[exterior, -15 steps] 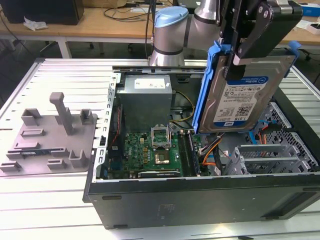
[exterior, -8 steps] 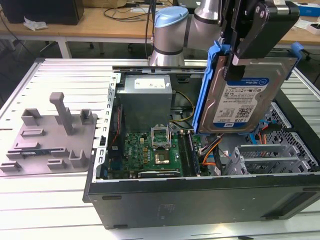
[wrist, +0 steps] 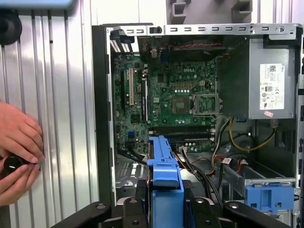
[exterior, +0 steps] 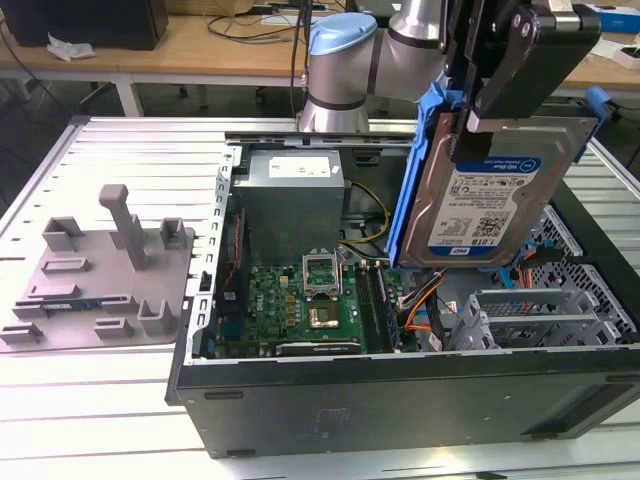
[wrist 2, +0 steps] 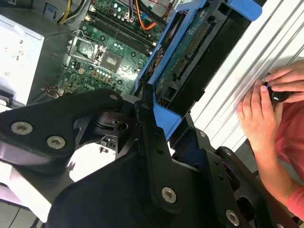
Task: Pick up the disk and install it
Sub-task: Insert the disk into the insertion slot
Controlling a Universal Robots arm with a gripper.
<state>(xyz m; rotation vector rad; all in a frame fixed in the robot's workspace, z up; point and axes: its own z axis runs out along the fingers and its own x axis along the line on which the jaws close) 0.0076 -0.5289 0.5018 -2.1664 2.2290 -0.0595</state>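
Gripper (exterior: 482,120), nearest the lens in the exterior view: black fingers clenched on the disk (exterior: 492,205), one on either face, gripping near its upper edge. Disk = silver drive w/ white-and-blue label in a blue carrier. It is held in the air, touching nothing else, nearly upright w/ a slight tilt and its label toward the exterior cam. It hangs over the open PC case (exterior: 400,400), toward the exterior view's right. In the first wrist view the carrier's blue edge (wrist: 164,166) points down into the case interior, above the motherboard (wrist: 180,99). Below and just beside the disk are a grey metal drive cage (exterior: 540,310) and orange cables (exterior: 430,300). The grey holder tray (exterior: 100,270) lies on the slatted table (exterior: 90,440) at the exterior view's left, well apart from the disk. A person's hands (wrist: 19,152) rest on the table beside the case, cupped round a small dark object, apart from the arm. Step in hand, by judgement: pick-up done and the disk is being carried over the case; install not yet done. Seating it prob. calls for squaring the carrier w/ the cage opening, staying clear of the cables, and a firm grip, since the drive hangs from one edge. Which slot is meant cannot be told.
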